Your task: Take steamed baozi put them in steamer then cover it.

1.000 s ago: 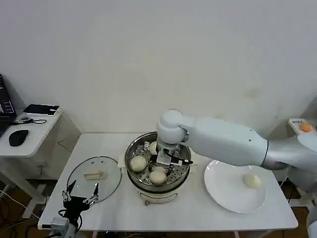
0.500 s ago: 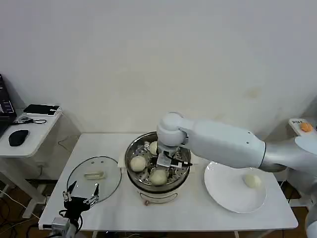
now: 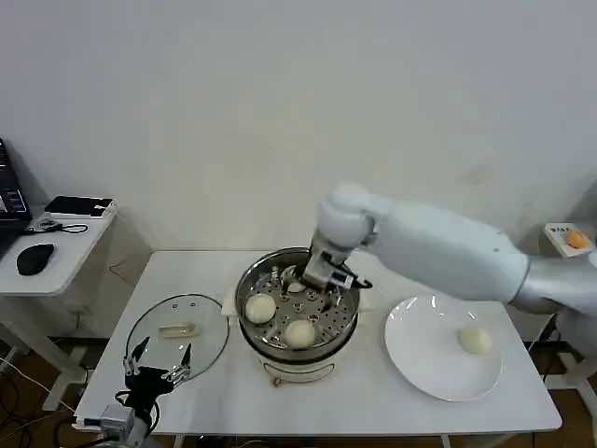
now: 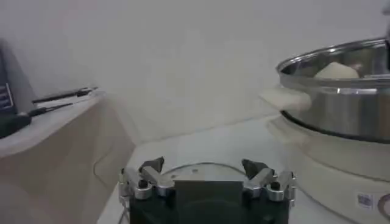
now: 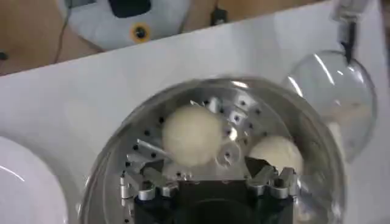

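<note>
Head view. Table (image 3: 233,392): white, bearing all task items. Steamer (image 3: 276,357): centre of the table, shiny steel pot on a cream base, uncovered, perforated tray visible. Baozi in the steamer: one at the left (image 3: 260,307), one at the near side (image 3: 299,332), a third at the far side (image 3: 291,276), partly hidden by the arm. Fourth baozi (image 3: 475,341): on the white plate (image 3: 420,369), to the right of the steamer. Cover (image 3: 177,334): lying flat on the table left of the steamer, cream handle up. Right gripper (image 3: 326,278): above the far part of the steamer, its white arm reaching in from the right; fingers empty. Left gripper (image 3: 159,357): raised at the near left edge of the table, just near of the cover, fingers spread.

Left wrist view. Left gripper (image 4: 206,171): both fingers apart, holding nothing. Cover (image 4: 183,170): its rim lies just beyond the fingers. Steamer (image 4: 341,106): beside it, a baozi (image 4: 336,71) showing over the rim.

Right wrist view. Right gripper (image 5: 205,175): fingers spread wide, empty, above the steamer (image 5: 109,176). Two baozi on the tray, one (image 5: 193,135) just beyond the fingertips, one (image 5: 275,153) beside it. Cover (image 5: 332,97): on the table past the steamer. Plate (image 5: 24,195): at the frame's edge.
</note>
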Robot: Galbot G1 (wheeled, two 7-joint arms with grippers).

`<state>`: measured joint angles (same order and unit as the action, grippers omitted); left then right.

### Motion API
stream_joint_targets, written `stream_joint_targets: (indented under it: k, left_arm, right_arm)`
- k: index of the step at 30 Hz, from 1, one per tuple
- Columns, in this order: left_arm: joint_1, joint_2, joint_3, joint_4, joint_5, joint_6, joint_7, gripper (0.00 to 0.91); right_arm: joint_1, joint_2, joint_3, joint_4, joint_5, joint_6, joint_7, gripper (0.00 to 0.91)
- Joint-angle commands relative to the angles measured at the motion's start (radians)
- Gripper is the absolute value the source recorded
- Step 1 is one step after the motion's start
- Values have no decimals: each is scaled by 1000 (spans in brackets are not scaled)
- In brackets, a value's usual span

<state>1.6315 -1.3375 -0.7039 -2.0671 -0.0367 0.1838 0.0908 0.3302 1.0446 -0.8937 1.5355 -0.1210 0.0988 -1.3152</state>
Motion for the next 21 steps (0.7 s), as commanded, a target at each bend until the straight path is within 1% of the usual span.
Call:
stream_joint_targets:
  k: [1,3,4,5,6,9,10,13,15,16,18,21]
  left_arm:
    - [-11,13,4,1,-6,3,4,907]
    - [-17,16,7,0,-15,6,9,907]
    - [-20,15,8,1,-21,6,9,907]
    - [-22,13,8,2,-24,7,10,907]
    - [-26,12,10,5,-27,8,10,907]
    - [-29,23,24,7,-29,8,10,907]
    - [-28,26,31,5,-29,8,10,907]
    - [-28,32,43,-2,-27,9,12,907]
    - [-30,31,53,-4,-26,10,12,907]
    - [-31,29,58,-3,-25,9,11,907]
    - [-32,25,65,-1,-23,9,10,907]
    - [-27,25,75,3,-18,6,7,907]
  right_arm:
    - [45,-214,124,-5,267,-409,39,907]
    - [40,-280,133,-7,276,-467,37,907]
    - [32,-321,142,-9,273,-518,34,907]
    - [30,-327,146,-10,274,-531,34,907]
    - [14,-364,165,-22,274,-558,34,907]
    - [-44,-454,209,-39,266,-596,32,907]
    - [-56,-474,218,-39,262,-597,31,907]
    - [-126,-543,256,-26,214,-587,24,907]
    - [-207,-583,294,-15,144,-566,18,907]
    - [-234,-595,301,-11,118,-564,15,907]
    - [-313,-616,325,-8,51,-536,3,907]
    - [-386,-627,346,-12,-6,-523,8,907]
